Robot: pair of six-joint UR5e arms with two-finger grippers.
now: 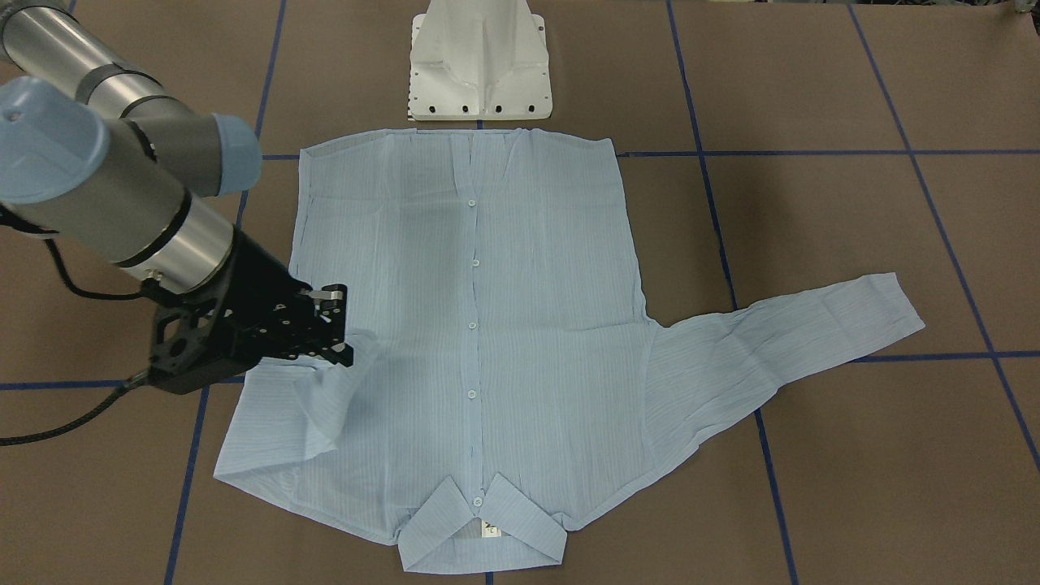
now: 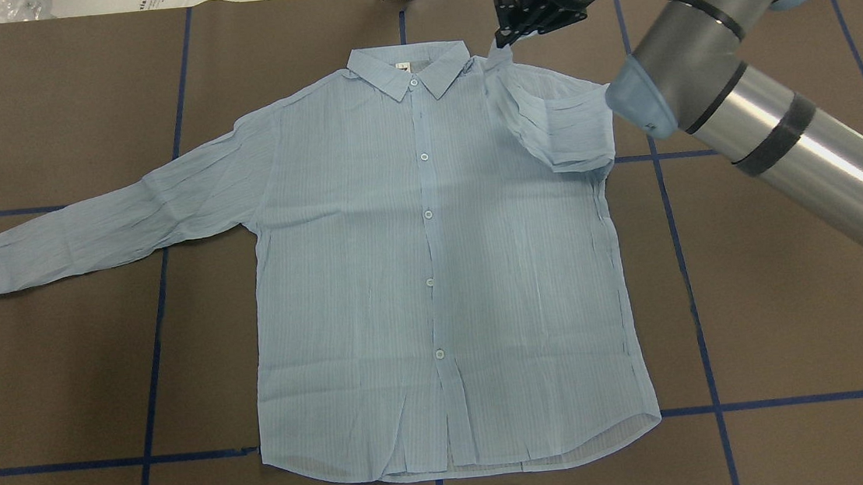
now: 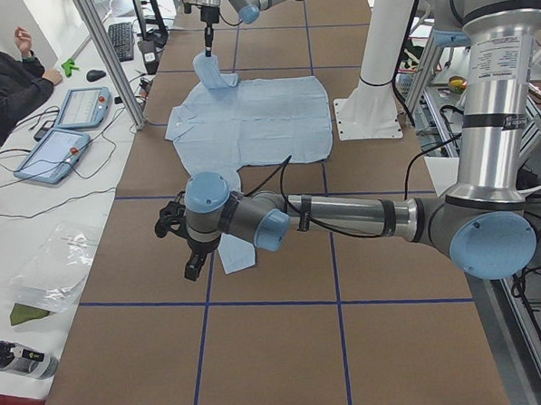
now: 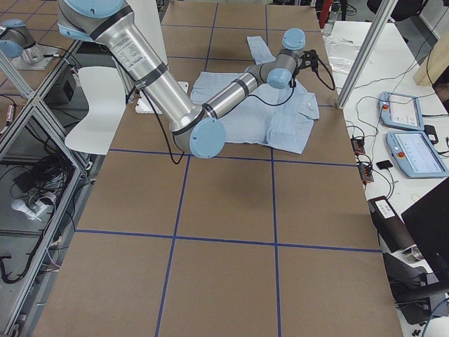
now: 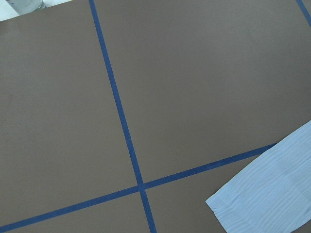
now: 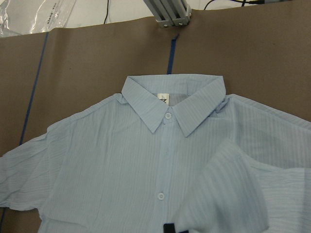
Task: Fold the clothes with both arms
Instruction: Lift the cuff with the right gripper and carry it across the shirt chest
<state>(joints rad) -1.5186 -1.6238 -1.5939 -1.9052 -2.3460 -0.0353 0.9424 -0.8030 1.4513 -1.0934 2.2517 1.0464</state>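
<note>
The light-blue striped shirt (image 2: 433, 258) lies flat and face up on the brown table, collar (image 6: 167, 104) on the far side from the robot's base. My right gripper (image 2: 508, 31) is shut on the end of one sleeve (image 2: 553, 118), which is lifted and doubled back over the shoulder beside the collar. The other sleeve (image 2: 117, 223) lies stretched out flat. My left gripper (image 3: 194, 261) hovers over that sleeve's cuff (image 5: 272, 194); it shows only in the exterior left view, and it is open.
The white pedestal base (image 1: 481, 61) stands just past the shirt's hem. Blue tape lines (image 5: 121, 121) cross the brown table. A person (image 3: 5, 76) sits at a side desk with tablets (image 3: 55, 155). An aluminium post (image 6: 167, 12) stands beyond the collar.
</note>
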